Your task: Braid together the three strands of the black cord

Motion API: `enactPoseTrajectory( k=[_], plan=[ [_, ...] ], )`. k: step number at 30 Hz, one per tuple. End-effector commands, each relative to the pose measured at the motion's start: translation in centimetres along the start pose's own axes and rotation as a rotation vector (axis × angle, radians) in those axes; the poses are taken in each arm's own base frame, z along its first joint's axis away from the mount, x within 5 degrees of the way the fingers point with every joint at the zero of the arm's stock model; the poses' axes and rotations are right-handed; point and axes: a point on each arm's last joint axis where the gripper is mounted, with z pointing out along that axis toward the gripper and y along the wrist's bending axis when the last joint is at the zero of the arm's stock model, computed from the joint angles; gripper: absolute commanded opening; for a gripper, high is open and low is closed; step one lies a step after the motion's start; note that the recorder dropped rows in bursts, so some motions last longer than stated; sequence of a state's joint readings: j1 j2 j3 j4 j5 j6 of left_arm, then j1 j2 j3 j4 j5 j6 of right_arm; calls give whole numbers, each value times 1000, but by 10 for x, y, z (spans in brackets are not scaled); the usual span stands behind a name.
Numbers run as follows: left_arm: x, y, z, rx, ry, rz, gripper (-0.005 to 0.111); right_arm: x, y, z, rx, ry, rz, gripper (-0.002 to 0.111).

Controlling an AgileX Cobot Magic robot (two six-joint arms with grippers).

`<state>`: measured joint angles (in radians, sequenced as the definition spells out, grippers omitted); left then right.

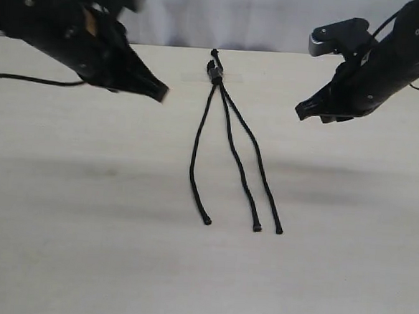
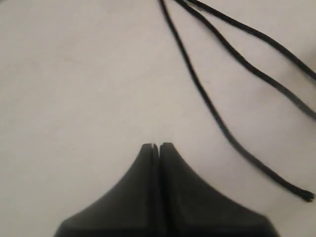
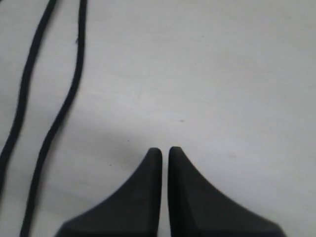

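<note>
Now, left gripper [image 1: 161, 93]: jaws are sitting pressed together, gripping nothing, hovering over bare tabletop [image 1: 82, 227] left of the strands.
Right gripper [image 1: 301, 110]: jaws are sitting closed to a hairline slit, gripping nothing, hovering right of the strands.
Black cord [image 1: 215, 74]: knotted end is lying near the tabletop's far edge, between both grippers.
Three strands [image 1: 229, 138]: lying unbraided, fanning toward the near side.
Robot cable [image 1: 28, 80]: trailing off left, well apart from the cord.

A pale wood-grain tabletop [image 1: 80, 263] is spread beneath the left pincer [image 1: 160, 92] and the right pincer [image 1: 303, 110]; a whitish curtain [image 1: 241, 15] is seen beyond them, softly lit.
</note>
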<state>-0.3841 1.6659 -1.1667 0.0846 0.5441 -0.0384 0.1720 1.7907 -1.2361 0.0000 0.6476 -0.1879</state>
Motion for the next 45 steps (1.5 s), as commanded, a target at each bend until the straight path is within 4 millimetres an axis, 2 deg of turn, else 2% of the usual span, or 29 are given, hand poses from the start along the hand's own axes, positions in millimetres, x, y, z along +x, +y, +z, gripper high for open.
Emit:
enactPoseTrajectory(
  k=[1,5,8,11,16,25,31,40,45],
  plan=[
    [-1,-44,39,119,83,66,3,6,-39,-3,32,-15,118,4],
    [-2,-86,67,170,117,142,23,15,-69,-5,-6,-42,259,4],
    [-9,-109,86,194,158,121,39,20,-71,-3,-58,-51,274,4],
    [-12,-124,103,204,229,107,48,18,-66,-3,-106,-73,256,4],
    [-16,-138,133,225,271,58,53,16,-63,-3,-149,-89,225,4],
    [-13,-145,166,215,320,11,53,16,-63,-3,-149,-89,225,4],
    [-7,-140,175,153,351,36,50,16,-62,-3,-150,-92,229,4],
    [-1,-133,174,92,422,107,2,15,-63,-3,-143,-101,230,4],
    [-8,-133,167,101,417,147,0,15,-63,-3,-143,-101,230,4]
  ],
)
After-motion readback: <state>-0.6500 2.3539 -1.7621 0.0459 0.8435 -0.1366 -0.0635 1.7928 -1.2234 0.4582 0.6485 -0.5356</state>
